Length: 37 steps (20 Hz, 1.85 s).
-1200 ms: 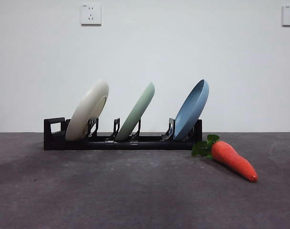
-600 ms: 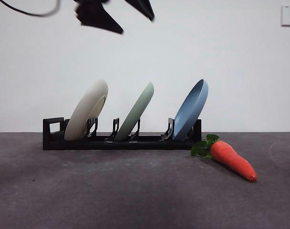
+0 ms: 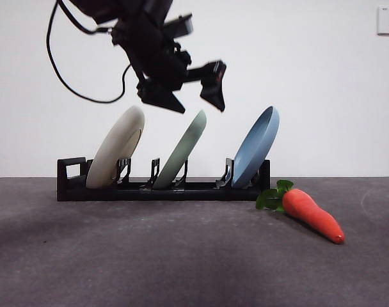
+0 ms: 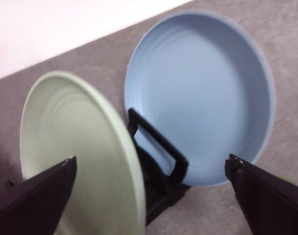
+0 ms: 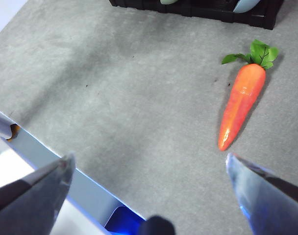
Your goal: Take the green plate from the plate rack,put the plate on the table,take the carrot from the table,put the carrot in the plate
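Observation:
The green plate (image 3: 183, 149) leans in the middle slot of the black plate rack (image 3: 162, 185) on the dark grey table (image 3: 182, 256). It also shows in the left wrist view (image 4: 75, 147). My left gripper (image 3: 193, 102) hangs open just above the green plate's top rim, its jaws spread to either side of the rim. In its own view the gripper (image 4: 149, 196) has the green plate's rim between its jaws. The orange carrot (image 3: 313, 214) lies on the table right of the rack. My right gripper (image 5: 149, 196) is open and empty, high above the table with the carrot (image 5: 241, 100) in its view.
A cream-white plate (image 3: 116, 147) leans in the rack's left slot and a blue plate (image 3: 257, 147) in the right slot. The blue plate (image 4: 203, 93) stands to the right of the green one. Black cables (image 3: 73, 77) trail from the arm at upper left.
The left arm has come down from the top edge of the front view to just above the green plate. Plates, rack and carrot have not moved.

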Tool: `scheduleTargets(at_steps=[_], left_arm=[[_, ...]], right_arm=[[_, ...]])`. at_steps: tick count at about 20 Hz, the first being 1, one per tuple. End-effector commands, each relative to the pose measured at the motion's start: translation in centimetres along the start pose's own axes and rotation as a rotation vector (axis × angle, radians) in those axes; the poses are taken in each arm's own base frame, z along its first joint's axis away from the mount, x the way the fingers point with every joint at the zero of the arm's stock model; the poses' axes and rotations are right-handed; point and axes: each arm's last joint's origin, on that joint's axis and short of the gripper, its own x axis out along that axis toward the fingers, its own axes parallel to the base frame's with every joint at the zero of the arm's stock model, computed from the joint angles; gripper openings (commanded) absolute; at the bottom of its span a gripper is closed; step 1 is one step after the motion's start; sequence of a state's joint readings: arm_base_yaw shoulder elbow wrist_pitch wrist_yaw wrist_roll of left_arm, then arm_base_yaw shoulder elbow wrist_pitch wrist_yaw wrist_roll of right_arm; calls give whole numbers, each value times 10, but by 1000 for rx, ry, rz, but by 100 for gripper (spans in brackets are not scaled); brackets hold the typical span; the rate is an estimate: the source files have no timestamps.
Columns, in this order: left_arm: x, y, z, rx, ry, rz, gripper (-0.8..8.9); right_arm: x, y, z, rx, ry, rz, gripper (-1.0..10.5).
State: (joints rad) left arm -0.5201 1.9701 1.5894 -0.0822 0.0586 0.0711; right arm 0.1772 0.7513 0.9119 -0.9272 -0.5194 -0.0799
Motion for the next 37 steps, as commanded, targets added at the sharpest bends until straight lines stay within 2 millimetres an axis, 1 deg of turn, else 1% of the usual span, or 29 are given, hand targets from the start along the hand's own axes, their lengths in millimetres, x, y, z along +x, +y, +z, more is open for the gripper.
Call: scheduleTargets(at_steps=[1, 2, 3, 4, 6, 7, 8, 11, 13, 21, 26, 28, 31, 35, 37], left_arm=[[14, -1, -12, 12, 27, 8, 624], [18, -1, -16, 11, 38, 7, 621], [19, -1, -18, 11, 44, 8, 573], [20, -1, -18, 11, 48, 7, 433], [20, -2, -18, 11, 42, 3, 184], [20, -2, -17, 8, 39, -4, 105], [20, -2, -18, 3, 41, -3, 66], [19, -1, -19, -1, 54, -6, 56], [19, -2, -19, -2, 59, -7, -12], [19, -1, -19, -2, 61, -10, -8], [9, 1, -7, -2, 14, -26, -8], [1, 2, 0, -1, -9, -25, -8], [-16, 1, 16, 4, -60, -37, -8], [-50, -3, 37, 12, -103, -103, -8], [-72, -13, 47, 29, -102, -146, -8]], right_arm=[[0, 0, 0, -9, 1, 0, 657], [0, 0, 0, -9, 1, 0, 657], [0, 0, 0, -10, 0, 0, 657], [0, 0, 0, -9, 0, 0, 657], [0, 0, 0, -9, 0, 0, 657], [0, 0, 0, -9, 0, 0, 657], [0, 0, 0, -9, 1, 0, 657], [0, 0, 0, -9, 0, 0, 657], [0, 0, 0, -9, 0, 0, 657], [0, 0, 0, -9, 1, 1, 657], [0, 0, 0, -9, 1, 1, 657], [0, 0, 0, -9, 1, 0, 657], [0, 0, 0, -10, 0, 0, 657], [0, 0, 0, -10, -1, 1, 657], [0, 0, 0, -10, -1, 0, 657]])
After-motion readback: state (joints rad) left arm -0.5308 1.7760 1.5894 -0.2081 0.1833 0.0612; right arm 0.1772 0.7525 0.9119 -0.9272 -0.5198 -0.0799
